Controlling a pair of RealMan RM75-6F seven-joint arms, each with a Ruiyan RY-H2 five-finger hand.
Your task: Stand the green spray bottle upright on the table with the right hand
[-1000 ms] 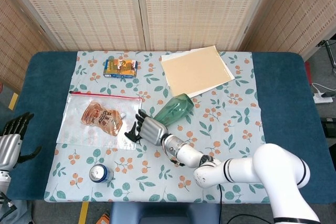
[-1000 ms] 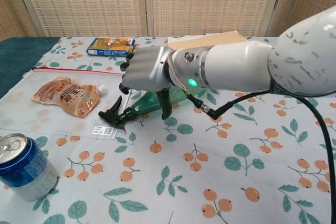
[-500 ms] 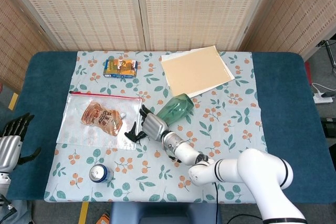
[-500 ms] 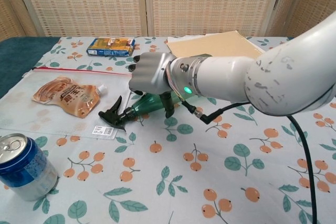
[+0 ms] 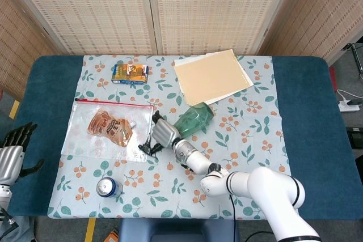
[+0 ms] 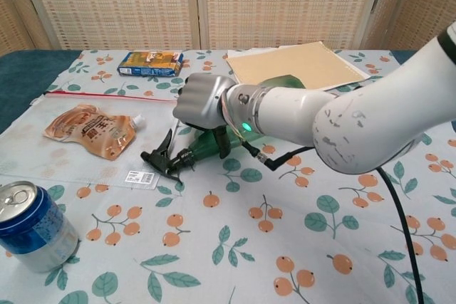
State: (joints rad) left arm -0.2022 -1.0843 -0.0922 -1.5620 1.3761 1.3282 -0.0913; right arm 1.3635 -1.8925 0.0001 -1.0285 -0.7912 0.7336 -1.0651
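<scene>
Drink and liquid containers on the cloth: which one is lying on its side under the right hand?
The green spray bottle, black trigger pointing left, gripped by the right hand. The blue can stands upright alone; the orange pouch lies flat, untouched.

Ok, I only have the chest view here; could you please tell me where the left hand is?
Observer: The left hand is over the table's left end, fingers apart, holding nothing.
Operator: Thanks. Which way does the bottle's base point?
Observer: The green spray bottle lies tilted, with its base toward the near corner of the folder. It is close, but I cannot tell if they touch.
</scene>
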